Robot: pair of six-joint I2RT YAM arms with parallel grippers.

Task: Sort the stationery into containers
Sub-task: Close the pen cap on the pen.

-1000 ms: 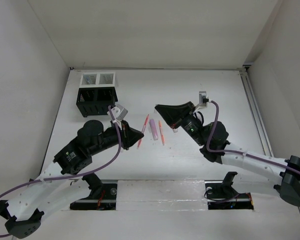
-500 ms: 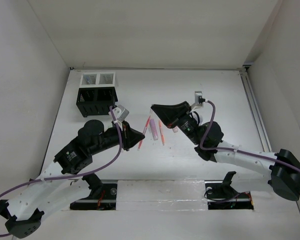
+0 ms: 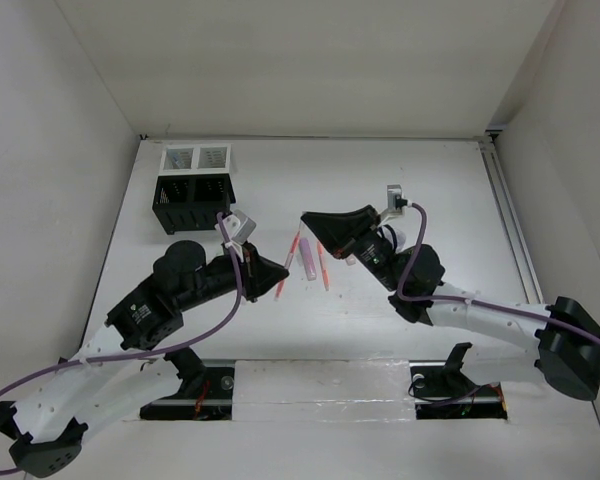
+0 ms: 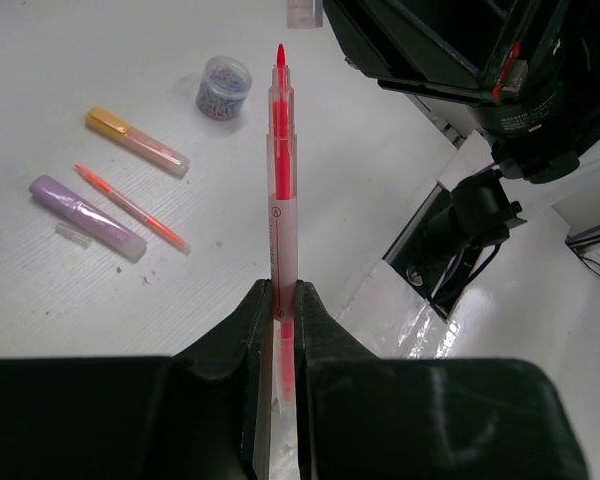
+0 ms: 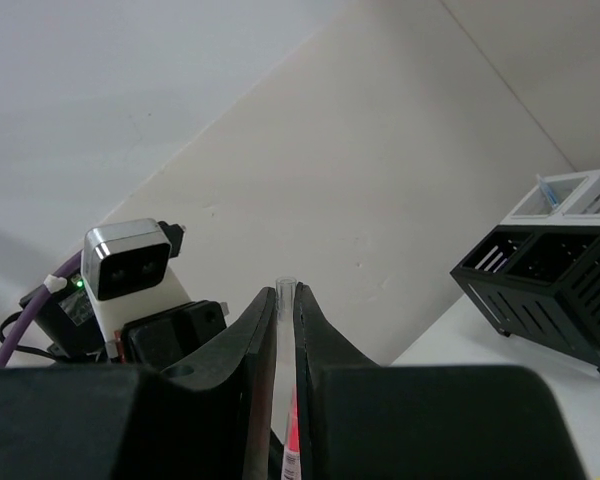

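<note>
Left pincer (image 4: 277, 296) is pressed together on a red pen (image 4: 280, 180). It grips the lower barrel, so the pointed tip sticks straight out toward 12 o'clock in the wrist view, over the white surface (image 4: 40, 60). Right pincer (image 5: 285, 297) is nipped tight too, on a small clear cap (image 5: 284, 288) whose end pokes just past the fingertips. From above, the two arms face each other over the middle of the surface. The left pincer sits at about 7 o'clock from the right one, near it but apart.

Loose stationery lies on the surface beneath them. In the left wrist view, at 9 o'clock from the held red pen, there is a purple marker (image 4: 86, 217) with a small clear cap (image 4: 75, 232) just beside it. A thin orange pen (image 4: 130, 206) lies alongside, with an orange-capped marker (image 4: 137, 141) beyond. At 11 o'clock sits a small round greyish piece (image 4: 223, 88).

The containers stand well apart from all this, at 10 o'clock on the surface in the overhead view — a black mesh organiser (image 3: 193, 203) with a white mesh organiser (image 3: 195, 158) directly behind it at 12 o'clock.
</note>
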